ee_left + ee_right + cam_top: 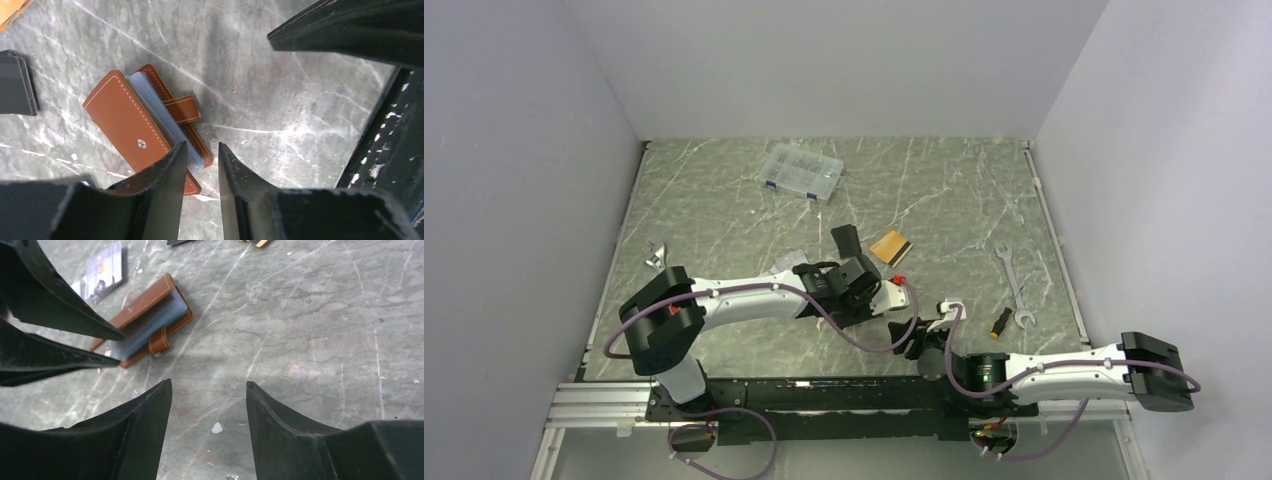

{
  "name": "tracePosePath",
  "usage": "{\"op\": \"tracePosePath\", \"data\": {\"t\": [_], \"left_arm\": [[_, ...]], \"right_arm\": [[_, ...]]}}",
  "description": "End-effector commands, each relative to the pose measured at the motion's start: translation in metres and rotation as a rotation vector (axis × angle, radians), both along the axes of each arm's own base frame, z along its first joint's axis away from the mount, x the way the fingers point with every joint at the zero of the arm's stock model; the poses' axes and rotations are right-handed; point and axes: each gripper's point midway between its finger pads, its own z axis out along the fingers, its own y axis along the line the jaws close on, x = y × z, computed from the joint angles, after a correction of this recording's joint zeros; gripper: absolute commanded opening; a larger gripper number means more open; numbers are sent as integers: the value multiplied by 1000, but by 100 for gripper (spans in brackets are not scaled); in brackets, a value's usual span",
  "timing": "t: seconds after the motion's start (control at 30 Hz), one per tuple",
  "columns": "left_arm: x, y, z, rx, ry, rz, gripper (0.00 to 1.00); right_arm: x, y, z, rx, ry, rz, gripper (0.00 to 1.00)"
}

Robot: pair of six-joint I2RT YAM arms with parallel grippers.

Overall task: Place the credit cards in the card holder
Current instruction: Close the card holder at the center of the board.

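1. Steel-grey, the left wrench [654, 252] is lying at the left edge of the table [724, 200]; the clear box [801, 172] is sitting farther back.
2. Near the holder [135, 125], the pale card [102, 272] is lying flat, not touching it (its print is too blurred to read).
3. Mid-table, the holder is resting with its brown covers slightly parted, strap unsnapped and sticking out away from the silvery sleeves.
4. At the holder's near corner the left gripper [201, 146] is hovering, fingers narrowly apart with marble showing between them; I cannot tell whether they are touching the leather.
5. Behind the holder, the black slab [17, 85] and the orange card [890, 247] are lying apart from it and from each other.
6. Over bare table right of the holder, the right gripper [208, 382] is hanging, fingers spread wide, gripping nothing.
7. Near the right edge the right wrench [1014, 285] is lying, a small black-and-yellow tool [1001, 322] just beside it.
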Motion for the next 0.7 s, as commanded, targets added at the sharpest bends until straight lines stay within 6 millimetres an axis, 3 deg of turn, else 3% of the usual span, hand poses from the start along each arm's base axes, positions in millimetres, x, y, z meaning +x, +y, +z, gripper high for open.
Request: {"op": "tracePosePath", "data": {"t": [0.0, 0.47, 0.67], "left_arm": [[24, 5, 27, -4, -108, 31, 34], [61, 28, 45, 47, -300, 67, 40], [57, 31, 50, 44, -303, 48, 40]], "right_arm": [[1, 3, 2, -23, -10, -4, 59], [0, 15, 5, -50, -19, 28, 61], [0, 17, 6, -61, -19, 33, 61]]}}
